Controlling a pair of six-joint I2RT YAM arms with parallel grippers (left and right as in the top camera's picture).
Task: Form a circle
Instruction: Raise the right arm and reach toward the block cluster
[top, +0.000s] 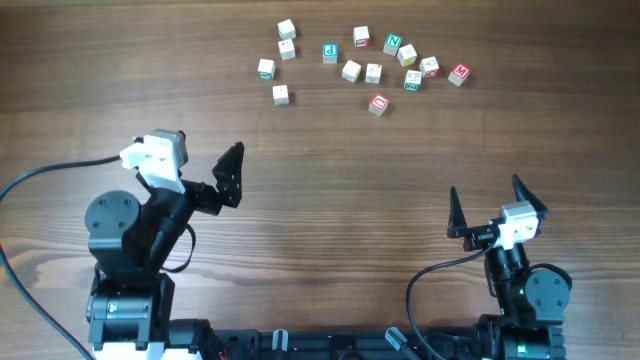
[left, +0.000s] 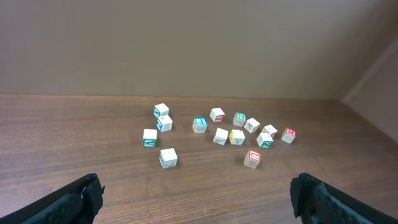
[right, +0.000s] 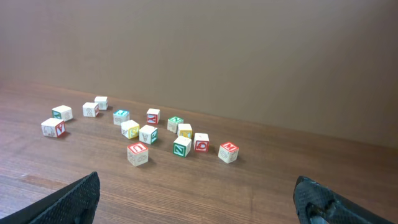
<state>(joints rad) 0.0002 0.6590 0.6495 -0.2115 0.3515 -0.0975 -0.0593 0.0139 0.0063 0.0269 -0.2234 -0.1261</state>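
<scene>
Several small pale wooden letter cubes (top: 351, 70) with green, blue or red prints lie scattered in a loose band at the far middle of the table; no circle shows among them. Three of them sit close together at the right of the band (top: 413, 80), also visible in the left wrist view (left: 265, 140) and the right wrist view (right: 181, 147). A red-printed cube (top: 378, 103) lies nearest the arms. My left gripper (top: 230, 175) (left: 198, 202) stands open and empty, well short of the cubes. My right gripper (top: 486, 195) (right: 198, 202) is open and empty too, lower right.
The wooden table (top: 330, 220) is bare between the grippers and the cubes. A black cable (top: 50, 170) runs along the left side. A plain wall (left: 186, 43) rises behind the table's far edge.
</scene>
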